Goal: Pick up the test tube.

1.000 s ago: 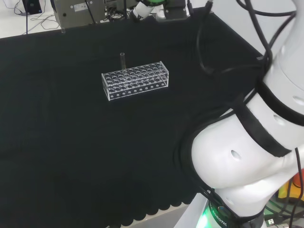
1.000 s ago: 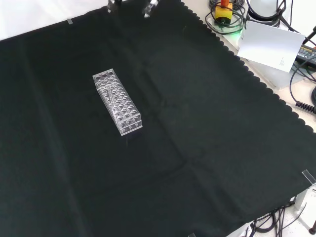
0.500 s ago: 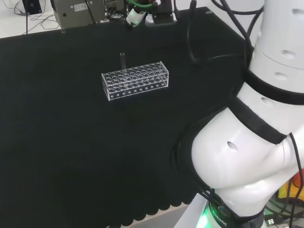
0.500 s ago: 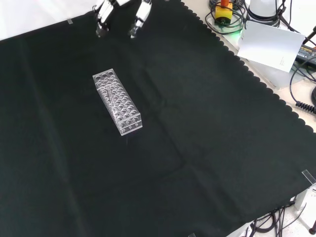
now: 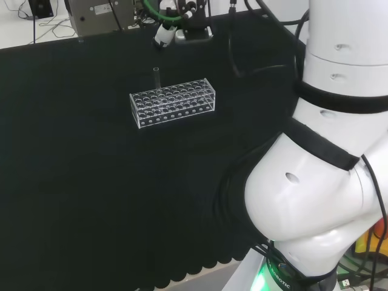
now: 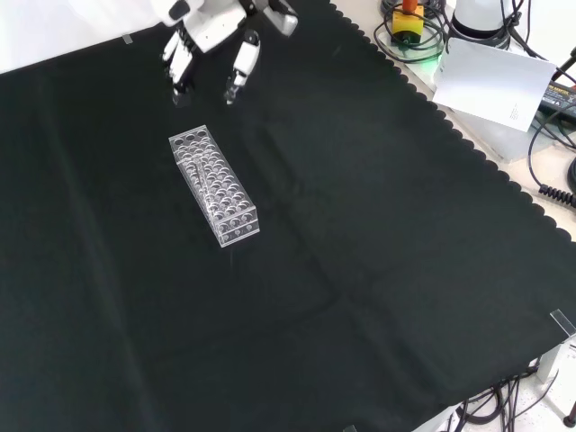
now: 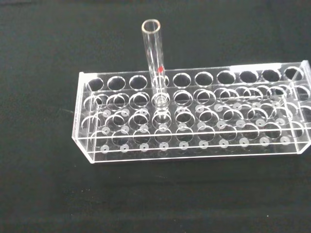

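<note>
A clear test tube [image 7: 154,51] stands upright in a clear plastic rack [image 7: 194,116] with many holes. In the head view the test tube [image 5: 156,77] rises from the far left part of the rack [image 5: 173,102]. In the front view the rack [image 6: 213,184] lies on the black cloth, and the tube is hard to make out. The black and white hand [image 6: 209,49] hangs above the cloth just beyond the rack's far end, fingers [image 6: 238,70] straight and pointing down, apart from the rack. In the head view the hand [image 5: 165,33] is behind the tube.
Black cloth [image 6: 378,261] covers the bench. The arm's white links [image 5: 327,151] fill the right of the head view. Cables, a white sheet [image 6: 490,81] and equipment lie off the cloth at the front view's upper right. A grey box [image 5: 97,15] stands behind the cloth.
The hand has come down and nearer to the rack's far end. The arm's links have swung. Rack and tube have not moved.
</note>
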Robot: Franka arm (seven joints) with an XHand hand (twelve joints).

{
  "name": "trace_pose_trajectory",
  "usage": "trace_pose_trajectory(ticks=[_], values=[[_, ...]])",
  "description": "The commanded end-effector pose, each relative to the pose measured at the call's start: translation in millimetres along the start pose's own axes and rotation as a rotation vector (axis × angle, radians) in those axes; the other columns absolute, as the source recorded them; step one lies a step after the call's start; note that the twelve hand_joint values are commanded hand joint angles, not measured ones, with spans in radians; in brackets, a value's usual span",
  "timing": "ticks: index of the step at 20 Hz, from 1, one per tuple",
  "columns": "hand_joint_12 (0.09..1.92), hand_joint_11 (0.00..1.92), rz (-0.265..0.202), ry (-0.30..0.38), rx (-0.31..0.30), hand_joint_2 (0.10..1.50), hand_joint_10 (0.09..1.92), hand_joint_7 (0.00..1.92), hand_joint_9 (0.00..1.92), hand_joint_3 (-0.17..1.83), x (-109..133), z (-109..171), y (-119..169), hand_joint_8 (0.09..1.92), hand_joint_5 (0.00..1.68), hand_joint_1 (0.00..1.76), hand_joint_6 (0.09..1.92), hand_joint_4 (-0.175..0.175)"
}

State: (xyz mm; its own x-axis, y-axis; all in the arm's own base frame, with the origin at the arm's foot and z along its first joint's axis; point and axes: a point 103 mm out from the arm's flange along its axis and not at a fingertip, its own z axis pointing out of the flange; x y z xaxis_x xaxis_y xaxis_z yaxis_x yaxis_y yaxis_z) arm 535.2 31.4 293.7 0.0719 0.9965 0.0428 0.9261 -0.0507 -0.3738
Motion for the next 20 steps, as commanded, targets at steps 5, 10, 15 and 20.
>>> trace_pose_trajectory(ticks=[5,10,15,20], values=[[1.45,0.37,0.007,-0.073,0.094,1.1,0.82,0.61,0.64,-0.17,20,40,40,0.91,0.38,0.87,0.65,-0.164],[1.45,0.37,0.024,-0.109,0.129,1.1,0.82,0.58,0.64,-0.17,22,53,57,0.91,0.36,0.88,0.66,-0.161],[1.45,0.36,0.055,-0.122,0.157,1.1,0.82,0.56,0.63,-0.17,22,64,71,0.93,0.34,0.89,0.67,-0.157],[1.45,0.36,0.072,-0.138,0.176,1.1,0.82,0.56,0.63,-0.17,20,75,80,0.93,0.34,0.89,0.67,-0.157]])
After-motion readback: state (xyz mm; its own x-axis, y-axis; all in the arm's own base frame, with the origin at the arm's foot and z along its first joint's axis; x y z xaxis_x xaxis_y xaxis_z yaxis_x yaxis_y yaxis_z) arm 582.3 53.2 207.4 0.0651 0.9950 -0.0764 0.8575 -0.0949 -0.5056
